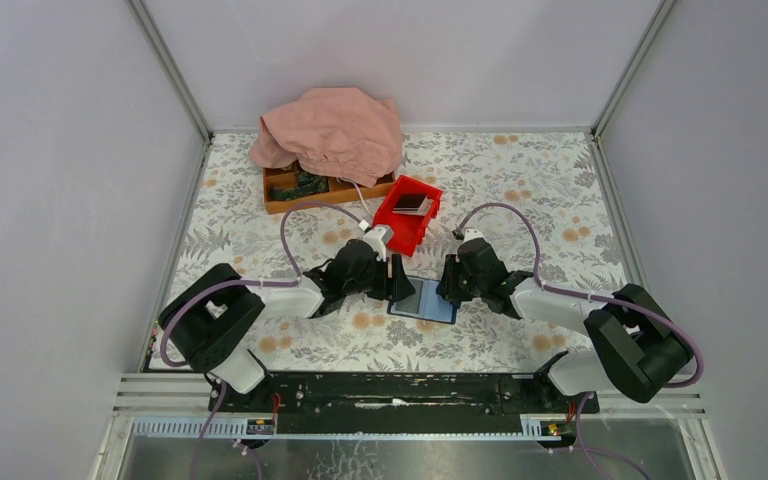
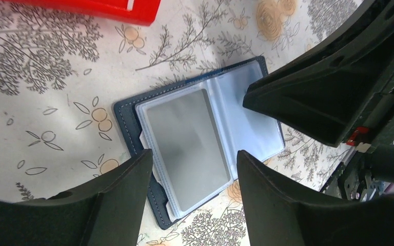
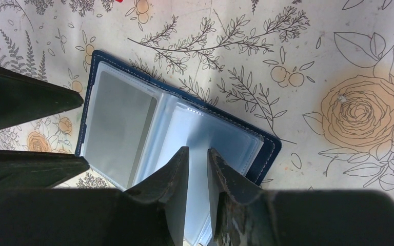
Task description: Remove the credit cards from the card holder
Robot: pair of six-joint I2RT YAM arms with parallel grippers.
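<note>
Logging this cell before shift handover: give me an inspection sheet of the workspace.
Surface: floral tablecloth.
Job's things: card holder lies open between the arms, a grey card in one sleeve; a dark card lies in the red bin.
Clutter: pink cloth draped over a wooden tray.
End effectors: left end effector open above the grey card; right end effector nearly closed over the holder, grip cannot be told.
Cables: purple cables loop along both arms.
Surroundings: plain grey walls, metal frame rails, a dark metal beam at the front.

The floral-patterned table [image 1: 560,200] carries the open card holder [image 1: 430,302] near its front edge, a red bin [image 1: 400,232] mid-table, and a wooden tray [image 1: 300,205] toward the back edge.
</note>
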